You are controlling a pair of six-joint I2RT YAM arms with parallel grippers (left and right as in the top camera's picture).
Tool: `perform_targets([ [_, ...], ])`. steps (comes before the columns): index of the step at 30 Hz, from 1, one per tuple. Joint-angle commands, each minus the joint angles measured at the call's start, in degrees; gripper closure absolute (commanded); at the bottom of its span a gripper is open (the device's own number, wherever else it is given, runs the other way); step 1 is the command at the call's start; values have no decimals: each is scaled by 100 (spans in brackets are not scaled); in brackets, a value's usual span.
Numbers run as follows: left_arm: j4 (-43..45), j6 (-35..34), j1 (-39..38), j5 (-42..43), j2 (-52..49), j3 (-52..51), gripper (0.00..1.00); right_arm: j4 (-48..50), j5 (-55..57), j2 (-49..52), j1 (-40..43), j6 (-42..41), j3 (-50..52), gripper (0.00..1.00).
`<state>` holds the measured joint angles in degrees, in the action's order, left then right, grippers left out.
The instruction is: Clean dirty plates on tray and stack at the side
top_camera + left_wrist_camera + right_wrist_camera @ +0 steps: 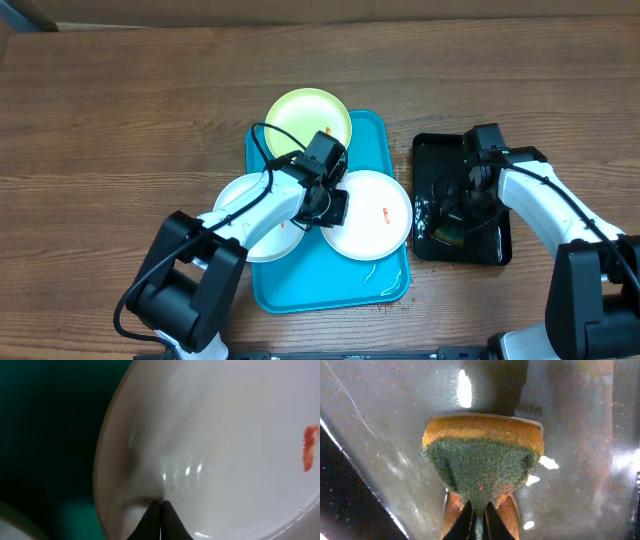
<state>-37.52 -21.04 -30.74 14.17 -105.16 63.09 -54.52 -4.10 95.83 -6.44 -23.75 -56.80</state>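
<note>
On the turquoise tray (pixel 330 285) lie three plates: a pale yellow-green plate (pixel 308 118) at the far end, a white plate (pixel 240 205) at the left, and a white plate (pixel 375 220) at the right with an orange smear. My left gripper (pixel 335 205) (pixel 161 506) is shut just inside the left rim of the right white plate (pixel 240 435); its smear (pixel 311 447) shows at the wrist view's right edge. My right gripper (pixel 455 212) (pixel 479 512) is shut on a green and orange sponge (pixel 482 455) over the black tray.
A small black tray (pixel 432 150) (pixel 580 435) with a wet, shiny floor stands right of the turquoise tray. Brown wooden table (pixel 120 120) surrounds both trays. The left white plate hangs over the tray's left rim.
</note>
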Motion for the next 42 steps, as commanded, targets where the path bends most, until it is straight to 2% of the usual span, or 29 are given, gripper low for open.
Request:
perform_targets([
  [1, -153, -85, 131, -168, -24, 87, 96, 17, -4, -70, -26, 15, -157, 96],
  [6, -455, -118, 131, -431, -22, 308, 96, 9, -7, -70, -26, 15, -157, 96],
  [10, -1032, -234, 131, -866, -22, 717, 96, -4, -4, -70, -26, 17, -157, 96],
  [15, -1244, -295, 105, -839, -22, 992, 96, -184, -2, -81, -26, 177, -372, 96],
  [22, -949, -341, 42, -234, -46, 984, 96, -422, -4, -129, -26, 297, -769, 96],
  [30, -874, -343, -31, -708, -52, 503, 96, -476, 0, -129, -26, 330, -767, 96],
  [42, -1161, -581, 22, -1360, -52, 457, 96, -623, -2, -129, -26, 411, -778, 96],
])
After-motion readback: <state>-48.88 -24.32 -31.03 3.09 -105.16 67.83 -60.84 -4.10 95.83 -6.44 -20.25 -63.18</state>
